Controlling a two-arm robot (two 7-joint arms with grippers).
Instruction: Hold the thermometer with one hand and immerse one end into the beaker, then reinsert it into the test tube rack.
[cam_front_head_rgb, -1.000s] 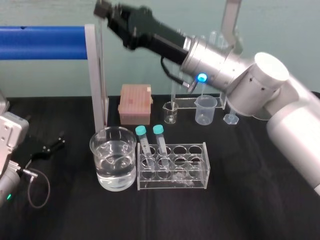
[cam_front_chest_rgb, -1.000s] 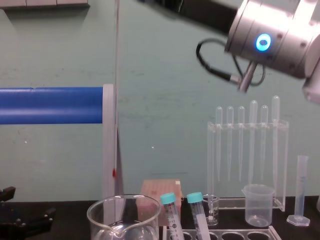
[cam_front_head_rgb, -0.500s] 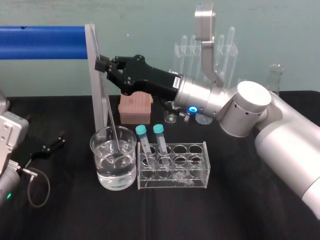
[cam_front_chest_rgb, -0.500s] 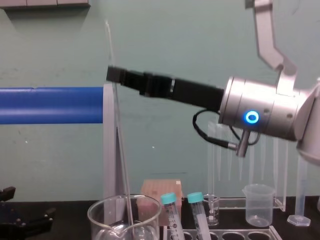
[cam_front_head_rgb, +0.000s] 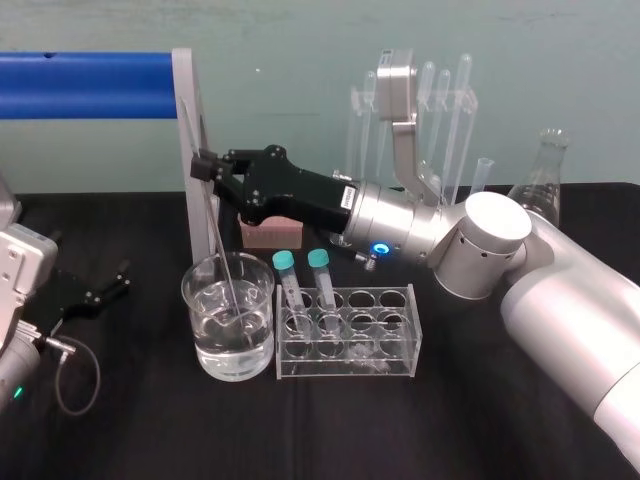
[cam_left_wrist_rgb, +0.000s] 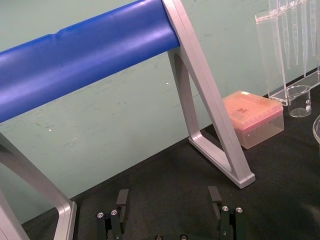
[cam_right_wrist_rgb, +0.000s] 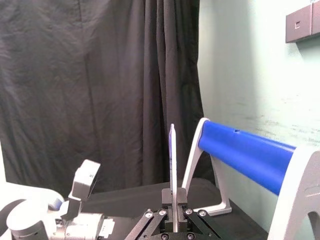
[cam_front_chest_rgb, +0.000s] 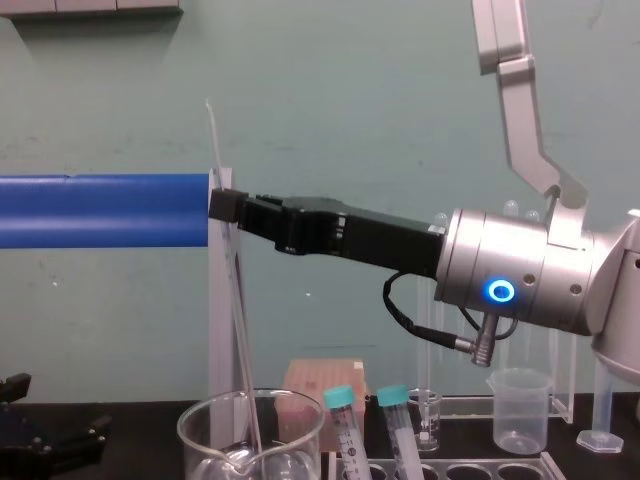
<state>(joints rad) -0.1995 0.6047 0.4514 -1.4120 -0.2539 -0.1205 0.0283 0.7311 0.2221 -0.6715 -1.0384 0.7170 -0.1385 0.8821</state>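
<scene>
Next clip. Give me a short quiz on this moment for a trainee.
1. True or false: the thermometer has its lower end inside the beaker.
2. Which gripper holds the thermometer? A left, B right, C neither.
3. Fill in: the rack holds ___ capped tubes.
Key: 1 true. 2 B: the right gripper is shut on it above the beaker; the left gripper sits idle and open, low at the left. 3 two.
</scene>
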